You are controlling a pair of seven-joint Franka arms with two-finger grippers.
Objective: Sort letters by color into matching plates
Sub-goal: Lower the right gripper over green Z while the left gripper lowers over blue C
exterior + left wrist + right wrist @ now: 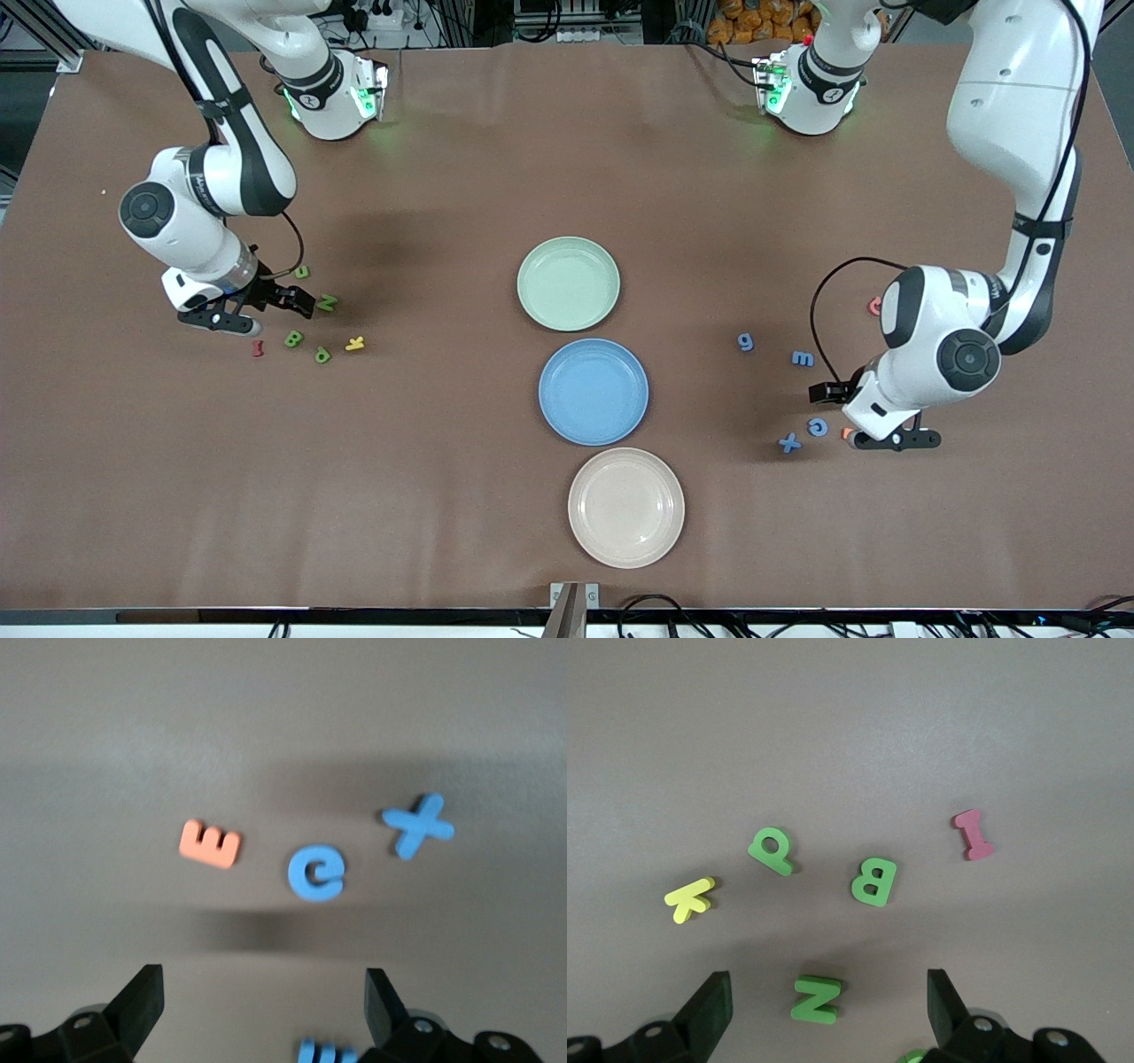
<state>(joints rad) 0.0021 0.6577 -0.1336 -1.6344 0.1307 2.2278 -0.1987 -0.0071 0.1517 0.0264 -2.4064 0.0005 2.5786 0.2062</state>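
Note:
The pale green plate and the blue plate lie mid-table, the blue one nearer the front camera. Toward the right arm's end lie green letters: N, B, P and a small one. My right gripper hangs open, its fingers either side of the N and apart from it. Toward the left arm's end lie blue g, m, e and x. My left gripper is open and holds nothing, well above the table near the e.
A cream-beige plate sits nearest the front camera. A yellow K and a red I lie among the green letters. An orange E lies by the blue e, and a pinkish-red letter beside the left arm.

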